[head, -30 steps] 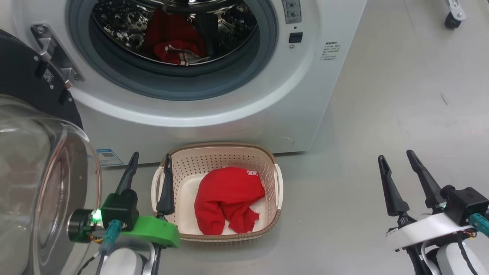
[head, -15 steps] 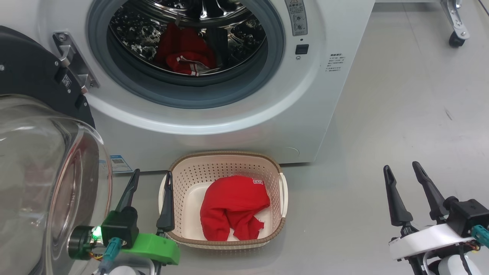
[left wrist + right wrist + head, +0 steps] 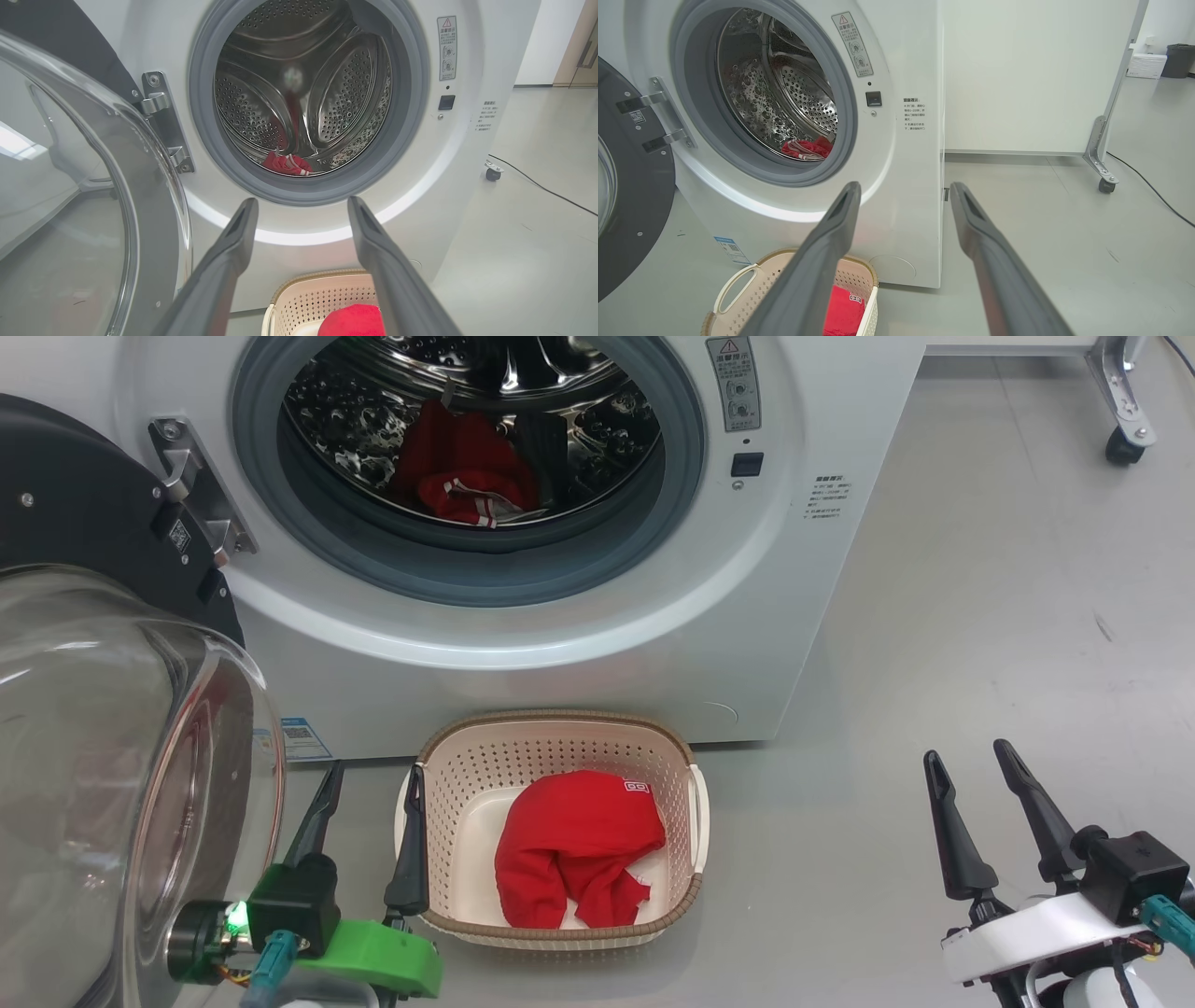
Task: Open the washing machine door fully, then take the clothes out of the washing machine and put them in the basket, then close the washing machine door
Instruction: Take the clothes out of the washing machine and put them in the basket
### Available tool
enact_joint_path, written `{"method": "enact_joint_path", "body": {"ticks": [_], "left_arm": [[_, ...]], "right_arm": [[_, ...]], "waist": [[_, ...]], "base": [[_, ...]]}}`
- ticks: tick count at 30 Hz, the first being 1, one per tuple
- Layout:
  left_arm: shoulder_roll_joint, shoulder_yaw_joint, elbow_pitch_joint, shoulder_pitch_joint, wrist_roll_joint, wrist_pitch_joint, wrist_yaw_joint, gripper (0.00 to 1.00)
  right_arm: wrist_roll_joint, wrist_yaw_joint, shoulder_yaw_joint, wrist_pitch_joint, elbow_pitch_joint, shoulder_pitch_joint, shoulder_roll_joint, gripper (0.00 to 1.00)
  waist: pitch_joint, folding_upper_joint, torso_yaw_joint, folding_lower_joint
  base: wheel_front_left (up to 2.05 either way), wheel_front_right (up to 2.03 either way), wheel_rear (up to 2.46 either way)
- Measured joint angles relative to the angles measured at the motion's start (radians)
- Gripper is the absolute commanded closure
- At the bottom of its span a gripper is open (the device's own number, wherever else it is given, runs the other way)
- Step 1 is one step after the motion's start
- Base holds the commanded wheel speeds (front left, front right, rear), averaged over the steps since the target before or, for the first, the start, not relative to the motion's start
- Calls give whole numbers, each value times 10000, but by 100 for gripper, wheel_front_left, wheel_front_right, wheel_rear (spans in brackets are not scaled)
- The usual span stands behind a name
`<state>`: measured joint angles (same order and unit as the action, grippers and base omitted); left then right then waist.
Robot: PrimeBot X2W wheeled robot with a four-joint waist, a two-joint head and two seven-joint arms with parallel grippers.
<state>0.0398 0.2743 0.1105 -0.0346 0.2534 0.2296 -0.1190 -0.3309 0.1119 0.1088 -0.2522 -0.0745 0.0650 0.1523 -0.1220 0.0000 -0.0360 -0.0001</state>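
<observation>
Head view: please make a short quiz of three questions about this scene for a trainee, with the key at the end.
1. True or false: the washing machine door stands open.
2. One red garment lies in the basket. Where is the second red garment? A) on the floor B) in the drum C) on the door.
3. Fill in: the left gripper and the right gripper are both ____ and hold nothing.
Key: 1 true; 2 B; 3 open.
</observation>
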Motion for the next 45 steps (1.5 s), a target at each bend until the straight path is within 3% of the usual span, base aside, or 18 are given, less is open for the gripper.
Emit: {"method": "enact_joint_path", "body": {"ticks": [25, 37, 45], "left_arm": [[27, 566, -399, 17, 36, -230, 0, 0], [29, 1446, 374, -1796, 477, -581, -2, 0], [17, 1478, 1381, -3305, 545, -1289, -2, 0]], "right_arm": [[98, 12, -10, 2, 151, 77, 0, 0], [165, 81, 198, 2, 370, -133, 82, 0], [56, 92, 268, 0, 560, -618, 119, 0]], "waist": [[-274, 0, -66, 0], [-956, 0, 282, 1], [-1730, 0, 714, 0]], "base": [[0, 0, 0], [0, 0, 0], [0, 0, 0]]}}
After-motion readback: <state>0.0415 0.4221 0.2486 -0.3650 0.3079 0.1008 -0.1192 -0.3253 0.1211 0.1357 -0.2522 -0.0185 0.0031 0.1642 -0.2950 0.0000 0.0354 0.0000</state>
